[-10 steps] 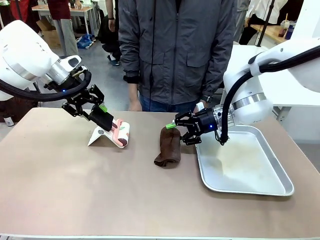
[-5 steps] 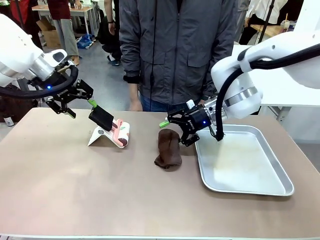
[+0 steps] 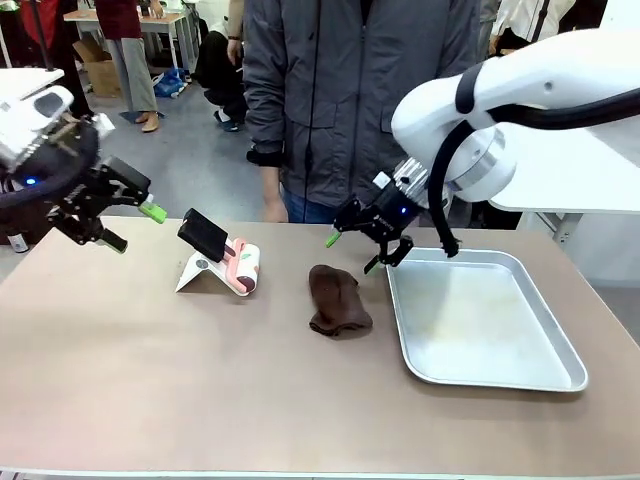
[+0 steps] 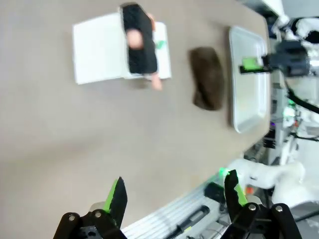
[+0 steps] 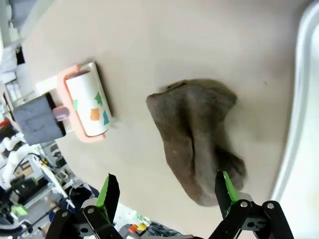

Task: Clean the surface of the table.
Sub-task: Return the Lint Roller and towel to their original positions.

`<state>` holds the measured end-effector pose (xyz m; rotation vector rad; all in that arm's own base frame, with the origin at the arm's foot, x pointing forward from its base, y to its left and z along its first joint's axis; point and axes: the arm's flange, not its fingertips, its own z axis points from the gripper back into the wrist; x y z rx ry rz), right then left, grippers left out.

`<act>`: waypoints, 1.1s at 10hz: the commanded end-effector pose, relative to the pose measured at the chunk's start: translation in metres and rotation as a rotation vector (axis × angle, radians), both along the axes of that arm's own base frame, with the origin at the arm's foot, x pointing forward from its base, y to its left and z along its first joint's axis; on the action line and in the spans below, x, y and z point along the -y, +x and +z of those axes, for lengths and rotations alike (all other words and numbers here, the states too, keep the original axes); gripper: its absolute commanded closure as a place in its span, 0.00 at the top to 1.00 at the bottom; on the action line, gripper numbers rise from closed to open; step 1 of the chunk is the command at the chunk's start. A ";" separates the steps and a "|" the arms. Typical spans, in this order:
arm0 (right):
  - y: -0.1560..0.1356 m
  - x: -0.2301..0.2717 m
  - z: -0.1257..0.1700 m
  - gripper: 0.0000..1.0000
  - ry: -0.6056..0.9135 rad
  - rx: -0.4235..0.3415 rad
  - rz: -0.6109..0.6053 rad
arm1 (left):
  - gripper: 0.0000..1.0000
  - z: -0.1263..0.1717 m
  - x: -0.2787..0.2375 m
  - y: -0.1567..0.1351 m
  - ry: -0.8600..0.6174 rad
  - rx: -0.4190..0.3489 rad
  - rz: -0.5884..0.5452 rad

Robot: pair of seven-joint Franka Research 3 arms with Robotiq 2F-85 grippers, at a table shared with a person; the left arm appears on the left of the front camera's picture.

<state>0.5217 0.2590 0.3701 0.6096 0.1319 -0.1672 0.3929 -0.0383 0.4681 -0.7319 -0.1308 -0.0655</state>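
Both grippers are held above the tan surface (image 3: 150,380), jaws spread and empty. From the left gripper (image 4: 172,196), clutter beyond the surface's edge is seen; from the right gripper (image 5: 164,194), coloured patches on the lint roller (image 5: 89,110) beside the brown cloth (image 5: 199,134).

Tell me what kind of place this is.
Probably a robotics lab or shared workshop: two robot arms work at a tan table facing a standing person, with other tables and people behind.

Two glossy white arms with looping black cables; black left gripper (image 3: 110,211) and right gripper (image 3: 358,242), green-padded fingertips (image 4: 115,195).
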 end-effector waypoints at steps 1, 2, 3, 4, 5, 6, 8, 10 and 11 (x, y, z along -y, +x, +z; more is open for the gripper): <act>-0.019 0.015 0.022 1.00 0.015 -0.004 -0.063 | 1.00 -0.001 -0.002 -0.049 -0.144 0.050 -0.025; -0.034 0.028 0.024 1.00 0.069 -0.015 -0.088 | 1.00 0.000 -0.006 -0.067 -0.217 0.074 -0.026; -0.050 0.046 0.024 1.00 0.139 -0.026 -0.092 | 1.00 0.000 -0.013 -0.080 -0.284 0.083 -0.029; -0.066 0.073 0.029 1.00 0.231 -0.029 -0.103 | 1.00 -0.002 -0.022 -0.091 -0.342 0.089 -0.021; -0.086 0.097 0.033 1.00 0.339 -0.014 -0.098 | 1.00 -0.006 -0.032 -0.101 -0.413 0.083 -0.038; -0.111 0.123 0.038 1.00 0.439 0.003 -0.091 | 1.00 -0.016 -0.043 -0.108 -0.480 0.057 -0.058; -0.148 0.166 0.042 1.00 0.623 0.034 -0.087 | 1.00 -0.035 -0.058 -0.104 -0.513 -0.003 -0.055; -0.182 0.206 0.044 1.00 0.746 0.083 -0.067 | 1.00 -0.050 -0.072 -0.093 -0.531 -0.019 -0.009; -0.195 0.223 0.043 1.00 0.792 0.100 -0.061 | 1.00 -0.056 -0.076 -0.093 -0.554 -0.007 0.001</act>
